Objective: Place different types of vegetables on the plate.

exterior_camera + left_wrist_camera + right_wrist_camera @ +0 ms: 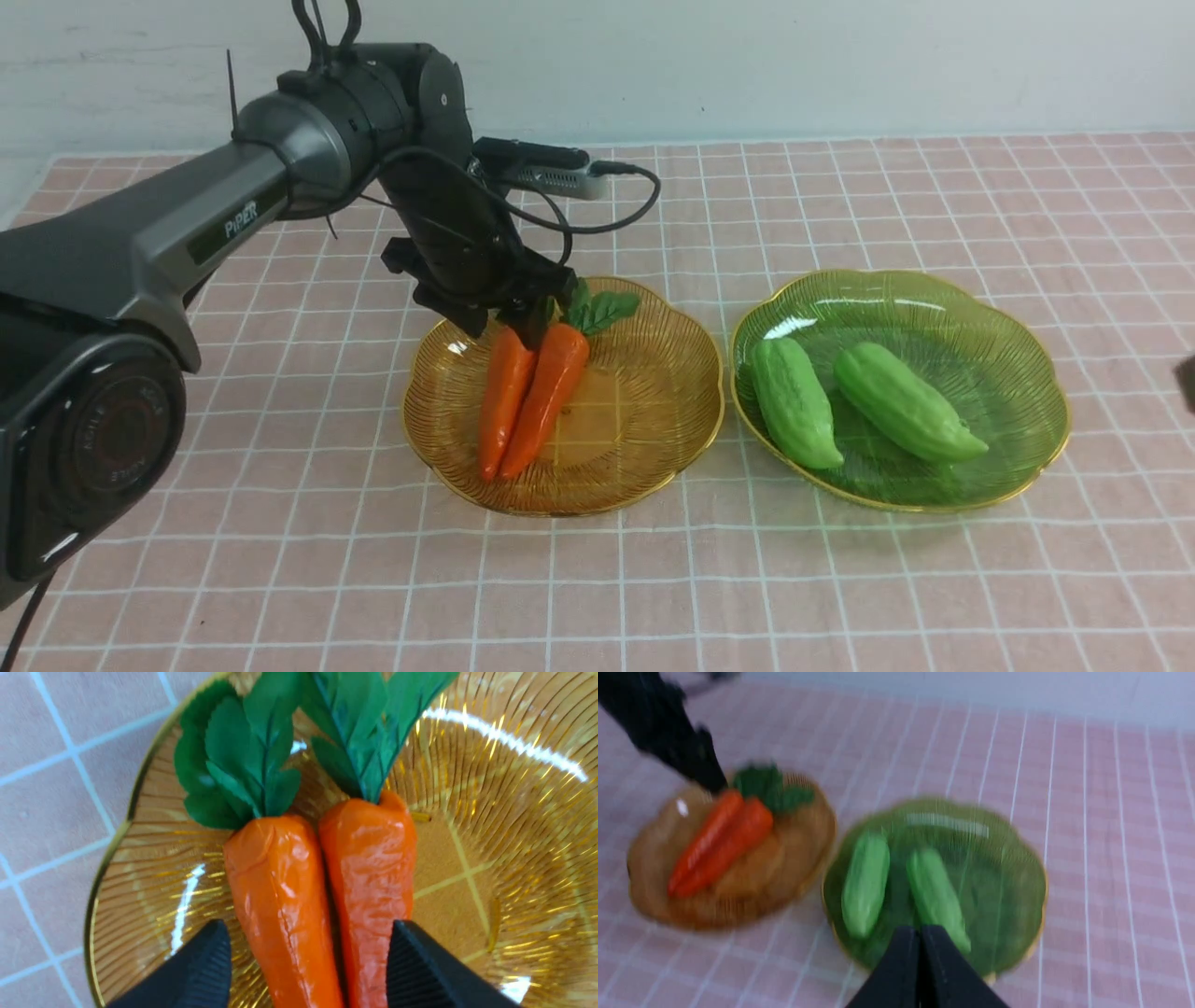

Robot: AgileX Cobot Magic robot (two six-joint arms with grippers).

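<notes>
1. pink checked cloth surface (840,579) carries everything.
2. amber ribbed glass plate (653,448) stands mid-surface, with a green ribbed glass plate (934,308) just right of it.
3. two plump light-green gourds (794,403) (906,401) lie side by side in the green plate.
4. two glossy orange toy carrots (504,397) (551,392) lie touching in the amber plate.
5. left claw (306,924) is released, its fingers (205,970) straddling both carrots.
6. right claw (920,927) is clenched and empty, well right of the amber plate.

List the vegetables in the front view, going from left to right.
left carrot → right carrot → left gourd → right gourd
</notes>
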